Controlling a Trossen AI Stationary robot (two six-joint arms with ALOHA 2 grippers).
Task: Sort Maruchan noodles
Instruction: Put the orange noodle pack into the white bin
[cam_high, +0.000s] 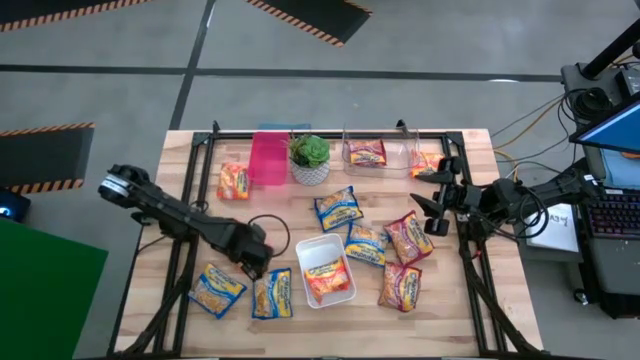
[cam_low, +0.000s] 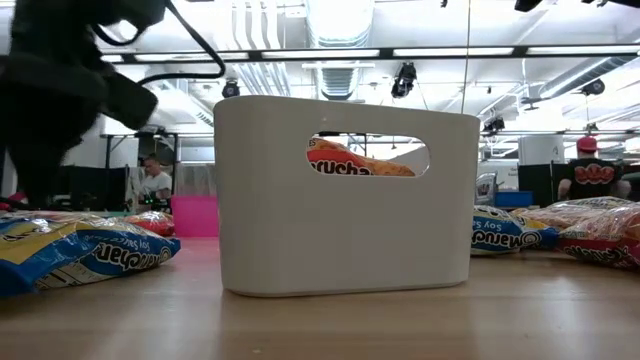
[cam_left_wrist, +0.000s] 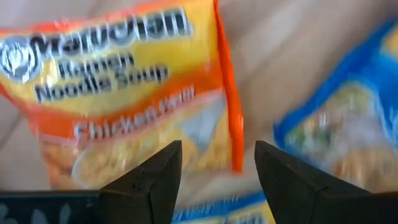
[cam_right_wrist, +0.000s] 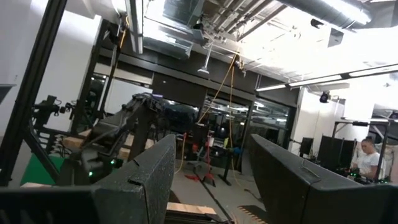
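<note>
Several Maruchan packets lie flat on the wooden table: blue-edged ones at the near left (cam_high: 217, 290) (cam_high: 272, 293) and middle (cam_high: 338, 208), and red-pink ones at the right (cam_high: 408, 238). One orange packet (cam_high: 326, 283) lies in a white bin (cam_high: 325, 248). My left gripper (cam_high: 256, 262) is open and empty just left of the bin. In its wrist view an orange-edged chicken packet (cam_left_wrist: 124, 93) and a blue packet (cam_left_wrist: 342, 124) lie beyond the open fingers (cam_left_wrist: 149, 183). My right gripper (cam_high: 432, 205) is open and empty over the table's right side.
A pink bin (cam_high: 268, 158), a green potted plant (cam_high: 310, 158) and a clear container holding a packet stand along the far edge. An orange packet (cam_high: 234, 181) lies beside the pink bin. A dark frame runs along the table's edges.
</note>
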